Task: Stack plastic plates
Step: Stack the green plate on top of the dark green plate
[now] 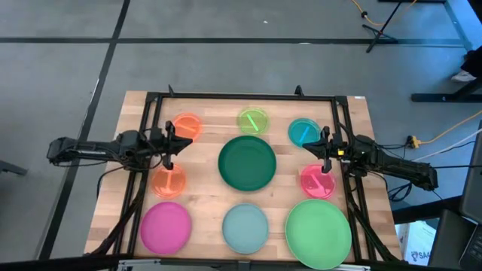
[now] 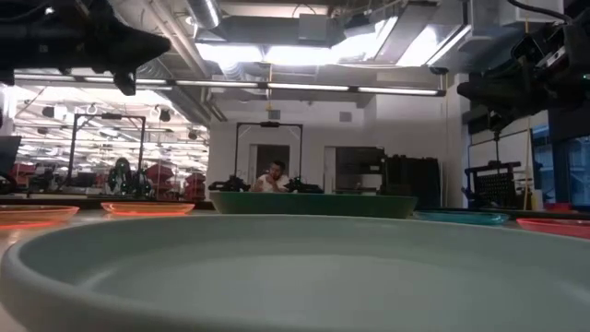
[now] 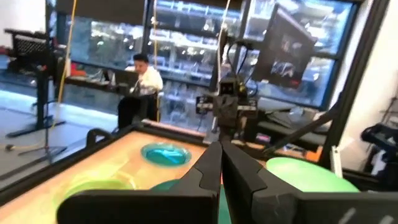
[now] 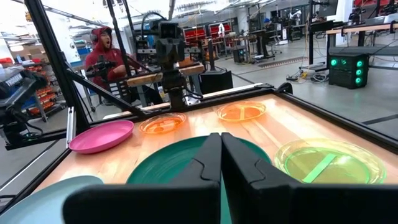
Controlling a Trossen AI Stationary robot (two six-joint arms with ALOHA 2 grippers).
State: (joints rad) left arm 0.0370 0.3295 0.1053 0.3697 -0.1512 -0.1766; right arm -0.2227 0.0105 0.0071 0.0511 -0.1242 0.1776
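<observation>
Well, both my claws hang above the table with their fingers pressed flat together and nothing between them. My left gripper (image 1: 169, 143) sits at the left side of the wooden table (image 1: 211, 199), between two small orange plates: one (image 1: 186, 126) just beyond it on the far side, the other (image 1: 169, 181) just on the near side. Neither plate touches my fingers. My right gripper (image 1: 326, 149) mirrors it on the right side, with the small teal plate (image 1: 303, 132) just to its far left and the small red-pink plate (image 1: 317, 181) just below it on the near side, again untouched.

Between my two claws, in the middle of the table, lies the large dark green plate (image 1: 247, 162). Beyond it, at the far edge, rests the small lime plate (image 1: 253, 120). Along the near edge three plates lie in a row, each apart from the next: the magenta plate (image 1: 165, 226) on the left, the pale blue-grey plate (image 1: 245, 227) in the centre and the large light green plate (image 1: 318, 233) on the right.

All nine plates lie flat and separate on the wood, none stacked on another. From my right wrist I look past my closed fingers (image 4: 249, 180) across the dark green plate towards the left arm
</observation>
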